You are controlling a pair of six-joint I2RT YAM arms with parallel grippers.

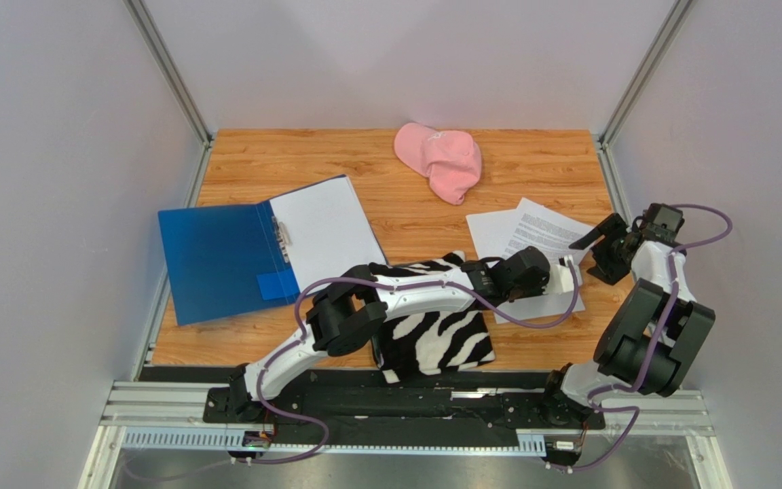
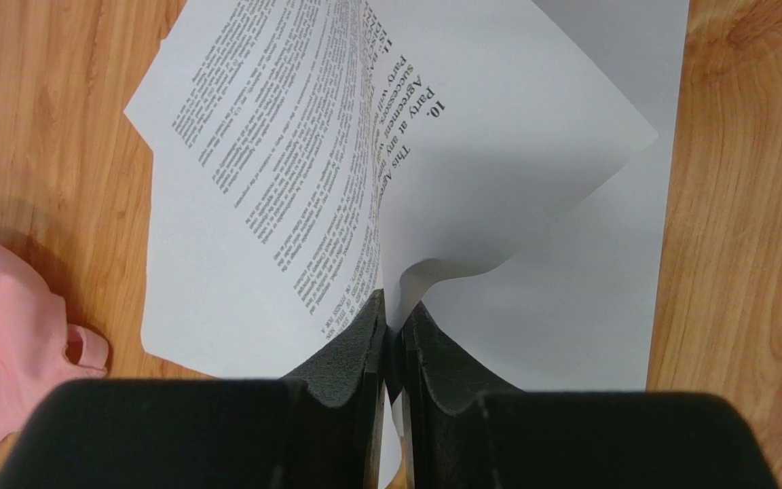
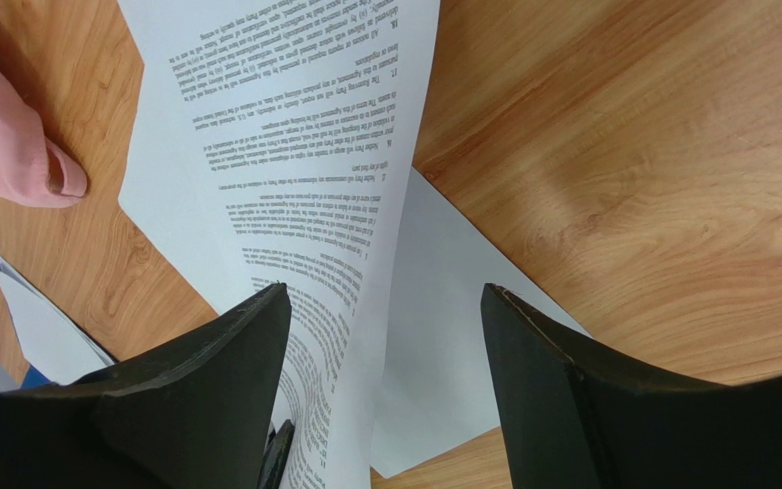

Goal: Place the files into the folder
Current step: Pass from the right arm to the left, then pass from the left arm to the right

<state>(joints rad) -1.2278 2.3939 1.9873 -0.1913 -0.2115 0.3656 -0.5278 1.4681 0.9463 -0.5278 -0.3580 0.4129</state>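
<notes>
Our left pincer (image 2: 393, 318) is clamped on the top sheet of the white printed paper files (image 2: 293, 153), buckling it off the wooden desk (image 2: 742, 204), we judge for carrying to the open royal-blue flat folder (image 1: 217, 260) well apart leftward, while our right pincer (image 3: 385, 306) stands apart astride it.

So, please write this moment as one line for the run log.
left claw: shut on printed sheet | right claw: open, sheet edge between jaws | blue folder: lying open
</notes>
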